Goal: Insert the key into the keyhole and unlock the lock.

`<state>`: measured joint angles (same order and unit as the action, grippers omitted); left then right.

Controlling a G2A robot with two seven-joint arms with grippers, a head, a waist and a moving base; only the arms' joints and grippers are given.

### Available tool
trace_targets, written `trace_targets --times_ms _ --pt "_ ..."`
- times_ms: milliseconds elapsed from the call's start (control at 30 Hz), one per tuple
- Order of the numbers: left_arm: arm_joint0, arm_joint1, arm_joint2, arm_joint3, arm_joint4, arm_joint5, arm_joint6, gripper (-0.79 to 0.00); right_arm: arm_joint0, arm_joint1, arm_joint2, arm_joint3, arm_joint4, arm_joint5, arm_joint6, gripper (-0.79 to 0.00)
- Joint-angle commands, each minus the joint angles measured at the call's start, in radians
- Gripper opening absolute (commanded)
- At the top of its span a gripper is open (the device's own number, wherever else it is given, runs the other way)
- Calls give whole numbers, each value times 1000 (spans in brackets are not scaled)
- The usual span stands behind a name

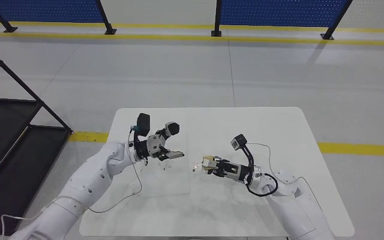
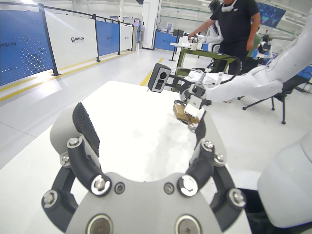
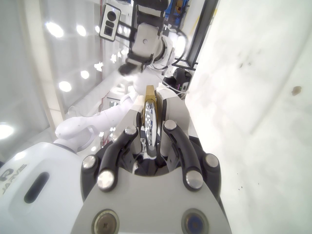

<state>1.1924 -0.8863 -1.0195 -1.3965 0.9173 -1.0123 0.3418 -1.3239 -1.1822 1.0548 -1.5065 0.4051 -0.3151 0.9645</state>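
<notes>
A brass padlock [image 1: 208,163] is held well above the white table [image 1: 270,132], with my right gripper [image 1: 211,165] shut on its body. The right wrist view shows the padlock [image 3: 149,103] edge-on between the white pads [image 3: 170,105]. My left gripper [image 1: 175,142] hovers open a short way left of the lock, nothing between its ribbed fingers [image 2: 85,122]. In the left wrist view the padlock [image 2: 181,113] sits beyond the far fingertip. A small silvery piece [image 2: 192,129] hangs at its lower end, partly hidden; I cannot tell if it is the key.
A black metal rack [image 1: 24,138] stands on the floor left of the table. Blue barrier panels [image 1: 282,12] line the far side of the room. A cable [image 1: 267,186] loops off the right wrist onto the table.
</notes>
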Motion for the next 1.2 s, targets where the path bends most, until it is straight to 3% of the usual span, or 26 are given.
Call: trace_targets --times_ms 0,133,200,300,467,533,667,767,967,1167 --pt "0 0 0 0 74 0 0 0 0 0 0 0 0 0 0 -785" --pt "3 0 2 0 67 1 -1 0 0 0 0 0 0 0 0 -785" --pt "14 -2 23 -1 -34 0 -42 0 0 0 0 0 0 0 0 -785" --pt "-7 6 50 -2 -244 0 -188 0 0 0 0 0 0 0 0 -785" --pt "-42 37 77 -7 -636 4 -540 0 0 0 0 0 0 0 0 -785" --pt "-51 52 92 -16 -813 64 -715 0 0 0 0 0 0 0 0 -785" --pt "-93 80 101 -49 -1213 349 -1146 0 0 0 0 0 0 0 0 -785" --pt "-116 87 87 -33 -1388 467 -1337 0 0 0 0 0 0 0 0 -785" --pt "-119 77 101 -6 -1585 551 -1519 0 0 0 0 0 0 0 0 -785" --pt "-121 75 103 -1 -1595 554 -1531 0 0 0 0 0 0 0 0 -785"
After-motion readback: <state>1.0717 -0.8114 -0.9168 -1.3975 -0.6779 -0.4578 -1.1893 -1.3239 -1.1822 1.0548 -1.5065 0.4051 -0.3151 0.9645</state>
